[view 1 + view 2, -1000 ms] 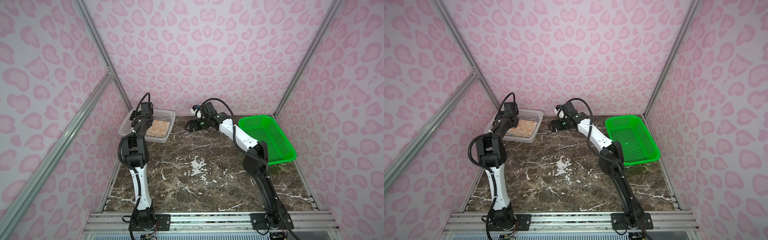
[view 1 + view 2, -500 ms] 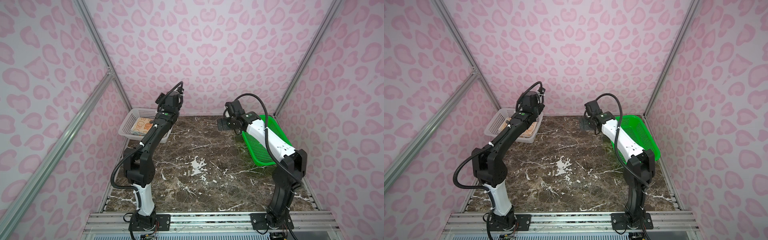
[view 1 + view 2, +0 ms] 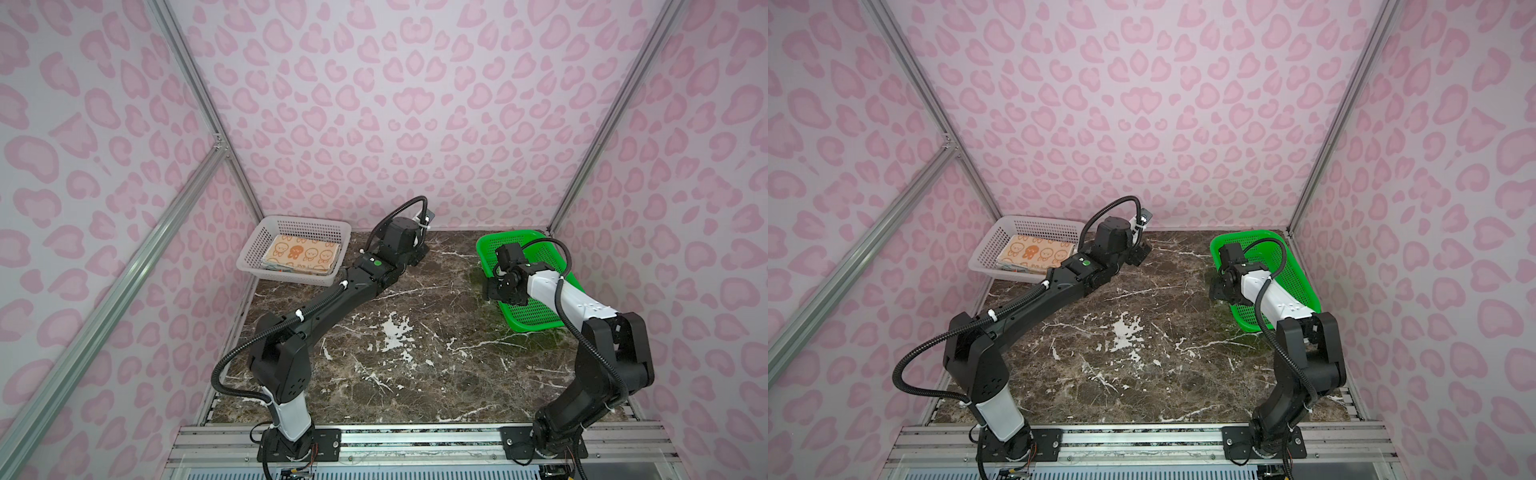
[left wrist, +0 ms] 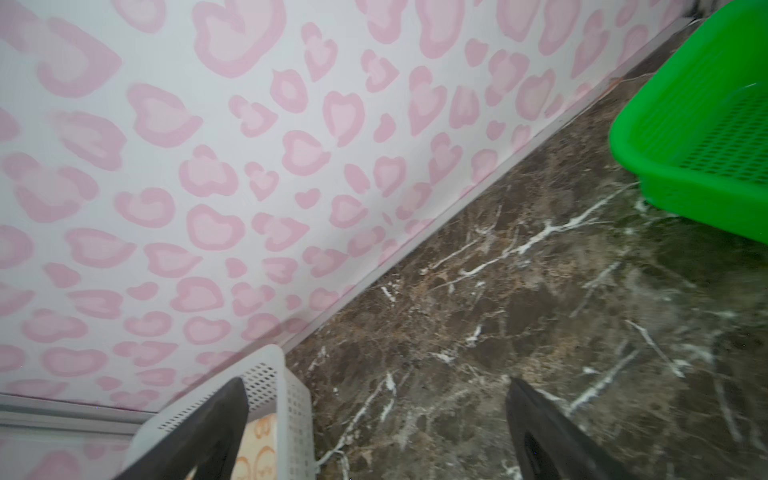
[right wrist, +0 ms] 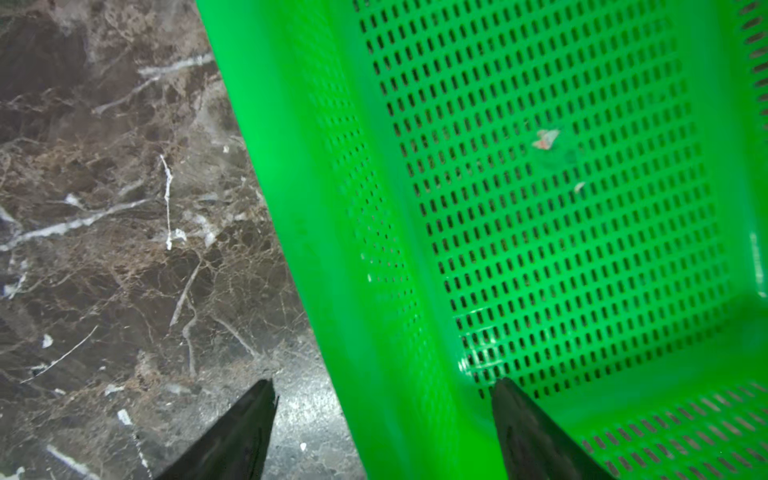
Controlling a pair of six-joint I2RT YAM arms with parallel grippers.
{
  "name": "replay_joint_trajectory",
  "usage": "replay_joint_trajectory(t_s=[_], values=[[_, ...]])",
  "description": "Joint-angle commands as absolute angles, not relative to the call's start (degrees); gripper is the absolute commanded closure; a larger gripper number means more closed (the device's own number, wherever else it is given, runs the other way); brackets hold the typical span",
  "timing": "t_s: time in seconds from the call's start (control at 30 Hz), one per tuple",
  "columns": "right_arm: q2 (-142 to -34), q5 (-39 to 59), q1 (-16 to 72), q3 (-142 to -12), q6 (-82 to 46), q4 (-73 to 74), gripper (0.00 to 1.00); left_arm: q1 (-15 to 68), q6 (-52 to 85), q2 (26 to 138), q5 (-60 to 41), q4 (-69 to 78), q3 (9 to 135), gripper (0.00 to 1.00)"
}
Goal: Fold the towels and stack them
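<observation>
Since half a second back both arms have swung to the right. The left arm now is stretched out well above the marble table [image 3: 415, 365], and the right has pulled back over the green basket [image 3: 536, 316]. Left gripper [image 4: 376, 386]: jaws wide apart and holding nothing, hanging just past the white basket [image 3: 305, 220] at its corner nearest the back wall. Right gripper [image 5: 382, 386]: jaws also apart and empty. They straddle the green basket's side wall, one finger [image 5: 232, 436] over bare marble and the other inside the basket. I cannot tell whether either finger touches the wall. The towels [image 3: 301, 255] lie folded and stacked flat inside the white basket at the far left. The orange rabbit print is on top, with edges of more cloth showing beneath it in both top views.
</observation>
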State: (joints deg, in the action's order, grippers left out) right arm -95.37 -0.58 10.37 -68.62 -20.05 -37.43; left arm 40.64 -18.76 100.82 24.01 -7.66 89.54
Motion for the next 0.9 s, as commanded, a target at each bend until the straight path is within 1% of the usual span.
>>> replay_joint_trajectory(t_s=[0.0, 0.1, 0.17, 0.3, 0.4, 0.57, 0.6, 0.63, 0.73, 0.87], values=[[-96.3, 1.6, 10.1, -67.7, -20.8, -33.6, 0.2, 42.6, -10.7, 100.0, 19.8, -8.0, 87.2, 0.03], [-97.7, 1.9, 10.1, -67.6, -20.9, -33.2, 0.26, 44.7, -10.2, 99.6, 21.4, -7.6, 84.0, 0.03], [-98.4, 2.0, 10.2, -67.7, -21.0, -33.0, 0.34, 45.6, -9.2, 98.9, 21.6, -6.9, 81.5, 0.03], [-99.4, 1.3, 10.7, -68.4, -21.4, -32.8, 0.58, 45.8, -6.2, 96.8, 21.0, -5.9, 77.9, 0.03], [-99.9, 0.0, 12.6, -70.5, -21.9, -33.9, 0.73, 45.9, -5.2, 95.8, 21.8, -6.0, 77.4, 0.03], [-100.3, 1.3, 17.2, -74.2, -27.1, -33.1, 0.87, 45.8, -5.2, 94.8, 24.7, -6.2, 75.4, 0.03], [-100.6, 1.5, 18.4, -75.3, -28.7, -32.9, 0.92, 45.8, -5.3, 94.2, 25.2, -5.6, 74.7, 0.03], [-101.2, 2.3, 19.5, -76.7, -29.9, -32.5, 0.95, 45.6, -5.3, 93.5, 25.7, -4.8, 73.8, 0.03], [-104.2, 4.2, 22.7, -81.5, -33.8, -32.3, 1.0, 44.8, -5.1, 91.3, 26.6, -4.5, 71.5, 0.03], [-110.0, 4.4, 27.4, -90.6, -38.2, -33.5, 1.0, 41.7, -2.8, 87.3, 26.1, -4.5, 67.4, 0.03]])
